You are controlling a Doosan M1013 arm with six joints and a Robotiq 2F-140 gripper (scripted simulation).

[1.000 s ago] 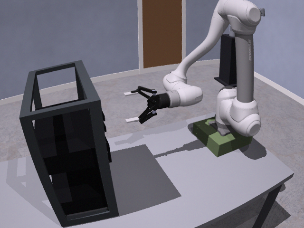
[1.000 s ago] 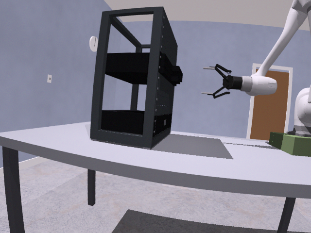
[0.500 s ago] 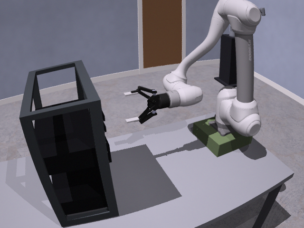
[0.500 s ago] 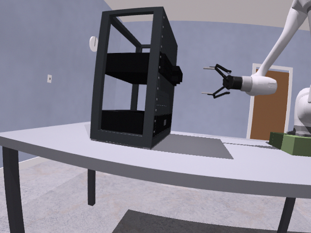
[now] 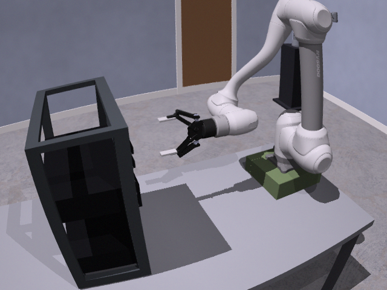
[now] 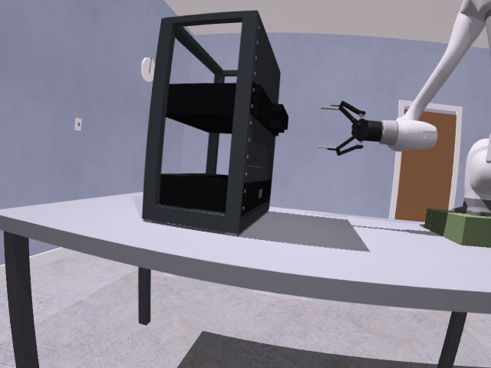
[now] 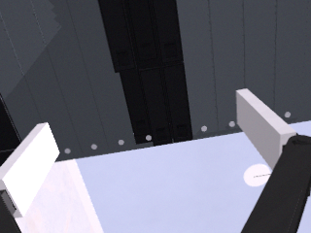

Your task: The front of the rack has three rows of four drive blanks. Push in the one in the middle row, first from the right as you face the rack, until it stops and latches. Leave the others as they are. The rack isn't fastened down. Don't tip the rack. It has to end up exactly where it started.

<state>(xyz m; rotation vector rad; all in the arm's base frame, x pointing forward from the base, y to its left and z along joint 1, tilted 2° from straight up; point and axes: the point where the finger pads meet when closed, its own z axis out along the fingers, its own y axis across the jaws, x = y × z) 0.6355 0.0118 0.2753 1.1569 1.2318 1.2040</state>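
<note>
A dark open-frame rack (image 5: 84,180) stands upright on the grey table, also in the exterior view (image 6: 209,119). Black drive blanks stick out of its front face (image 6: 273,114); in the top view only their edges show (image 5: 135,174). In the wrist view the blanks (image 7: 151,73) appear as dark panels in rows on the rack front, seen rolled sideways. I can tell the single blanks apart there. My gripper (image 5: 164,135) (image 6: 327,127) is open and empty, held level in the air in front of the rack, apart from it. Its pale fingertip pads frame the wrist view (image 7: 146,141).
My arm's base stands on a green block (image 5: 281,174) at the table's right side. A dark cabinet (image 5: 289,75) and a brown door (image 5: 204,40) are behind the table. The table's curved front edge (image 6: 277,273) is close to the rack.
</note>
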